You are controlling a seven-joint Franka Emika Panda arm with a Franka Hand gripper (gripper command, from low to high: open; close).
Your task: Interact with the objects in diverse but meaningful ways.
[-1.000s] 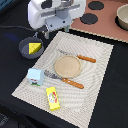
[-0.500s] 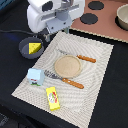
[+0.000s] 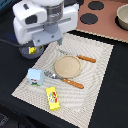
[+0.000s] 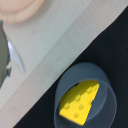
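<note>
A holed yellow cheese wedge (image 4: 80, 102) lies in the dark grey frying pan (image 4: 102, 82), which stands on the black table just off the striped placemat (image 4: 60, 45). In the exterior view my white gripper (image 3: 50, 41) hangs over the pan and hides most of it. Only a corner of the cheese (image 3: 31, 50) shows. My fingertips appear only in the exterior view. The white-blue milk carton (image 3: 34, 76) and the yellow box (image 3: 52, 97) stand on the placemat's near side.
A tan plate (image 3: 67, 65) sits mid-mat between a fork (image 3: 67, 80) and a knife (image 3: 80, 58), both orange-handled. At the far right, a brown stove board (image 3: 102, 22) carries black burners and a beige pot (image 3: 122, 15).
The arm has shifted slightly over the pan and now covers more of the pan and cheese. The objects on the mat have not moved.
</note>
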